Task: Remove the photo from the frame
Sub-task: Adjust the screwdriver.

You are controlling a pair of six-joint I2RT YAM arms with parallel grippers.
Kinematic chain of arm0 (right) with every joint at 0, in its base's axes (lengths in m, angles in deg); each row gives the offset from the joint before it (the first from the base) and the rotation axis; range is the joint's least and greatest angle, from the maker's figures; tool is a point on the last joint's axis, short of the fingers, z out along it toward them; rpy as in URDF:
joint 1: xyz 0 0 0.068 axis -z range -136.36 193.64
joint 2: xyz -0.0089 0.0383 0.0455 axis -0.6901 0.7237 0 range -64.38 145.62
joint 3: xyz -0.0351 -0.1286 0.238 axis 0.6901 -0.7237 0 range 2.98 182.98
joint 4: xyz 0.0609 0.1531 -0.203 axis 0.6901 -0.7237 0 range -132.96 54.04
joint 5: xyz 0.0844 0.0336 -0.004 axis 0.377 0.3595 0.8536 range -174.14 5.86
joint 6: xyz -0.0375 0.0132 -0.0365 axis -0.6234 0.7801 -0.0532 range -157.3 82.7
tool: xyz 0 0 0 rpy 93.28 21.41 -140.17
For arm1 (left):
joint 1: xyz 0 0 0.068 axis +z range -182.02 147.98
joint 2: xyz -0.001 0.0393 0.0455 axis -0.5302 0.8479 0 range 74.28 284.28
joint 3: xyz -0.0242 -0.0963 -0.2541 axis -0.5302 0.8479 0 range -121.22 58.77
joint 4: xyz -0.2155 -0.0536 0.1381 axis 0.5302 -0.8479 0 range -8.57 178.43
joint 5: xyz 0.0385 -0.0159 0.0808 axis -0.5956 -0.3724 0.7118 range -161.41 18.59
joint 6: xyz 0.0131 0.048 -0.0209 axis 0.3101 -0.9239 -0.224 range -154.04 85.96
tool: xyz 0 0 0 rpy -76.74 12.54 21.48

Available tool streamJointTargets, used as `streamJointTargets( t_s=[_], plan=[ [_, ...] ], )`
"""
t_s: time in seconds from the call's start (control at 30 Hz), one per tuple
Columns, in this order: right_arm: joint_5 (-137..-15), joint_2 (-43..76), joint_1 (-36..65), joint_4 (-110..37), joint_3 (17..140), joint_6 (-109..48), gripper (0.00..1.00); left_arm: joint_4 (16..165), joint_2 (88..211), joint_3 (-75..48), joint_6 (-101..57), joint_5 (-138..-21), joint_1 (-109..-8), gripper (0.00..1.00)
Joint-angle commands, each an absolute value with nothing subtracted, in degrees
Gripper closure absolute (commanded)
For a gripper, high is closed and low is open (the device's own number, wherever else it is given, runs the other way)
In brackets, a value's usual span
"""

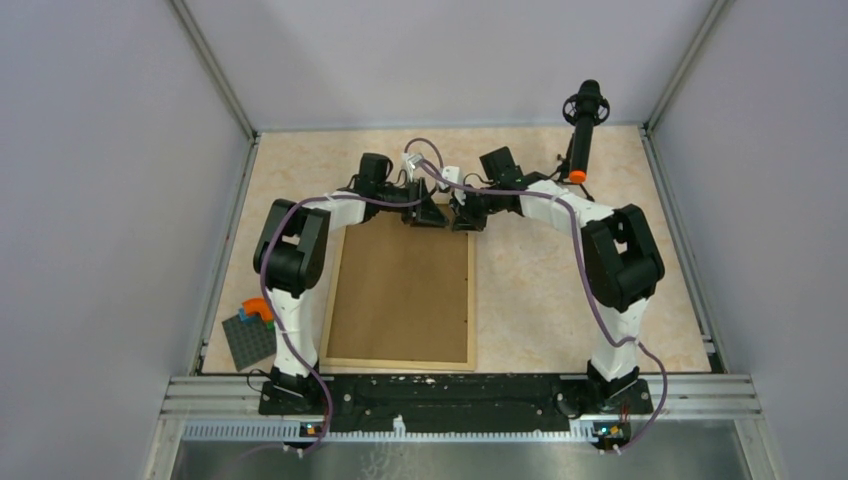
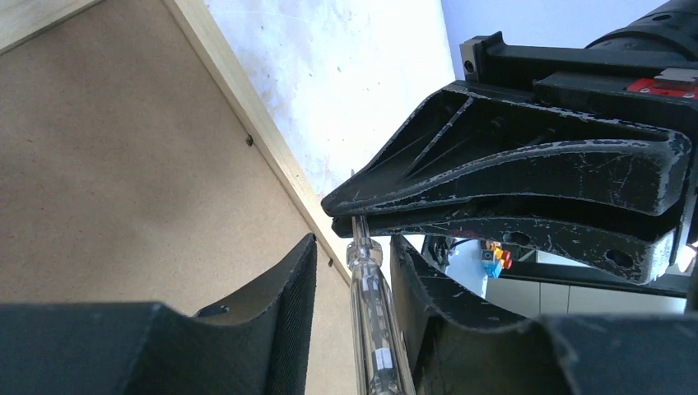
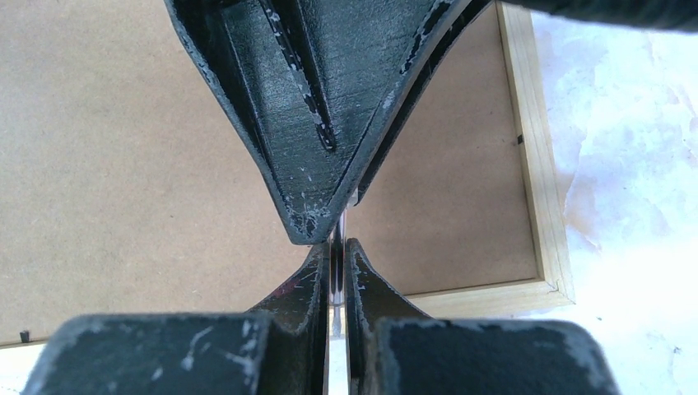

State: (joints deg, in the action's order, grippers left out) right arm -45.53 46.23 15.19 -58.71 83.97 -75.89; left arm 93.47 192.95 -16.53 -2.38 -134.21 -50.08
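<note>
Top external: 1 frame lies back-up; right tool pinches 1 clear screwdriver, left tool apart around it.

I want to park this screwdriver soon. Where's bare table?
Free: the table right of the frame, up to the right arm. Crowded: left gripper and right gripper meet at the screwdriver over the frame's far rim; baseplate near-left; black tool far-right.

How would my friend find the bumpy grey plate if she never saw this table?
Start at the big wooden frame lying back-up on the table. Look left of it, past the left arm, near the table's left edge: a small dark grey baseplate lies there. Only it is covered in studs, with coloured bricks at its far edge.
</note>
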Motion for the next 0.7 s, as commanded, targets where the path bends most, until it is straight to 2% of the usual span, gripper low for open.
streamJointTargets(
  t_s=[0.0, 0.07, 0.17, 0.3, 0.4, 0.43, 0.57, 0.6, 0.67],
  plan=[
    [-42.4, 42.0, 14.1, -56.2, 83.7, -78.2, 1.00, 96.8, 194.2, -16.6, -1.3, -135.3, -50.5, 0.55],
    [-42.3, 41.9, 14.1, -56.3, 83.5, -78.2, 1.00, 97.0, 194.2, -16.4, -1.0, -135.5, -50.4, 0.51],
    [-42.4, 41.9, 14.1, -56.8, 83.2, -78.3, 1.00, 98.9, 193.9, -15.7, 0.4, -136.4, -49.9, 0.52],
    [-42.7, 41.6, 14.1, -56.5, 82.5, -78.5, 1.00, 99.9, 193.1, -15.6, 0.2, -137.1, -50.1, 0.63],
    [-42.5, 41.6, 14.1, -56.2, 82.4, -78.5, 1.00, 101.8, 192.9, -15.4, 1.3, -137.6, -50.2, 0.64],
    [-42.5, 41.7, 14.1, -56.2, 82.4, -78.5, 1.00, 102.3, 192.9, -15.4, 1.6, -137.8, -50.2, 0.66],
    [-43.2, 42.1, 14.1, -56.4, 83.0, -78.2, 1.00, 103.6, 192.9, -14.8, 2.3, -137.6, -50.1, 1.00],
    [-43.7, 42.1, 14.1, -56.5, 83.2, -77.8, 0.99, 103.4, 193.0, -14.7, 2.1, -137.3, -49.9, 1.00],
    [-45.1, 42.0, 14.2, -56.7, 83.3, -76.8, 0.83, 103.0, 193.1, -14.2, 1.4, -136.5, -49.4, 1.00]
  ],
)
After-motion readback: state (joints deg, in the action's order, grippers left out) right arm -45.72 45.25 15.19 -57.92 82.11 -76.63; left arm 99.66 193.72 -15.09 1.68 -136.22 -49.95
